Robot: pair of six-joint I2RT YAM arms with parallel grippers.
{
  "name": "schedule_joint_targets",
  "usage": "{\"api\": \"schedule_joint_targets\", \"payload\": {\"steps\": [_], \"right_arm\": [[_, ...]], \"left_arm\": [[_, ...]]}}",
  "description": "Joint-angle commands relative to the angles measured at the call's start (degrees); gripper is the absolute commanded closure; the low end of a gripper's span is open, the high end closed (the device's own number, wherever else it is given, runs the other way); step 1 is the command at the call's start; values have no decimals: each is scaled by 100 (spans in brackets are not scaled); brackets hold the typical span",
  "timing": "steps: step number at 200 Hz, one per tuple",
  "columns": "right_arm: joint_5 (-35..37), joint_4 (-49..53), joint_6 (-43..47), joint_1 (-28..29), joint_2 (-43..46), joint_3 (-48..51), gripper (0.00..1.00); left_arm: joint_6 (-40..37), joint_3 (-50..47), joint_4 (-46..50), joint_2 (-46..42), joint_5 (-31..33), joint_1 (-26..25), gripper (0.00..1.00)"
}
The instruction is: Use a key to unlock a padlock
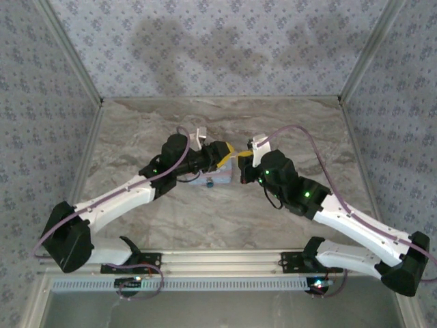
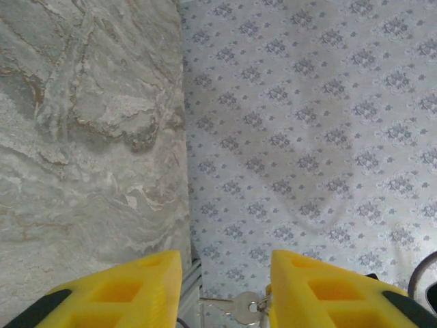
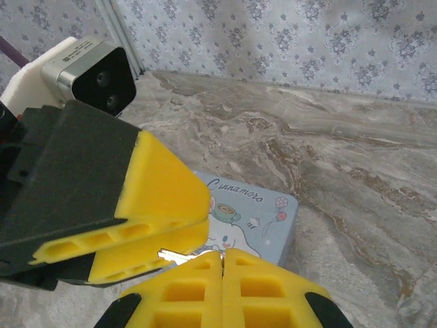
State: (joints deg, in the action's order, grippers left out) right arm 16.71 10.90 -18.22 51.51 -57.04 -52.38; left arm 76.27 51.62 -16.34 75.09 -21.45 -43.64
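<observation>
**Key pinched above the tin**

The marble tabletop carries a light-blue tin, and both grippers meet well above it. The left gripper has its jaws apart, gripping nothing. The right gripper has its jaws pressed together on the silver key, which reaches between the left jaws. A dark-blue speck at the tin's near edge may be the padlock.

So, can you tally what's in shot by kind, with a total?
Grippers: 2, left and right
Tin: 1
Key: 1
Key ring: 1
Padlock: 1
Total: 6
</observation>
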Motion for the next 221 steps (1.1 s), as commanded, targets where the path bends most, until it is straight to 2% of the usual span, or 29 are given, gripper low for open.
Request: {"api": "schedule_joint_targets", "payload": {"steps": [1, 53, 86, 104, 138, 167, 193, 202, 212, 221], "right_arm": [[-162, -143, -245, -87, -19, 66, 100], [-299, -165, -449, -235, -10, 121, 100], [-405, -205, -567, -312, -44, 174, 100], [-423, -221, -618, -321, -53, 185, 100], [-492, -256, -731, -356, -80, 203, 100], [-559, -285, -755, -360, -106, 211, 100], [-668, -207, -793, -382, -85, 225, 100], [-730, -150, -798, -407, -34, 249, 91], [-892, -41, -815, -457, 59, 294, 74], [-1074, 83, -788, -527, 193, 348, 66]], "left_arm": [[64, 226, -320, 54, -111, -73, 64], [99, 211, -446, 108, -95, -107, 81], [92, 210, -472, 127, -74, -112, 81], [90, 208, -489, 144, -86, -129, 88], [46, 219, -459, 171, -47, -158, 85], [4, 217, -455, 176, -32, -169, 100], [-179, 251, -261, 83, 33, -168, 100], [-330, 302, -66, 35, 75, -162, 100], [-586, 400, 266, -31, 104, -143, 100], [-864, 515, 661, -92, 135, -120, 100]]}}
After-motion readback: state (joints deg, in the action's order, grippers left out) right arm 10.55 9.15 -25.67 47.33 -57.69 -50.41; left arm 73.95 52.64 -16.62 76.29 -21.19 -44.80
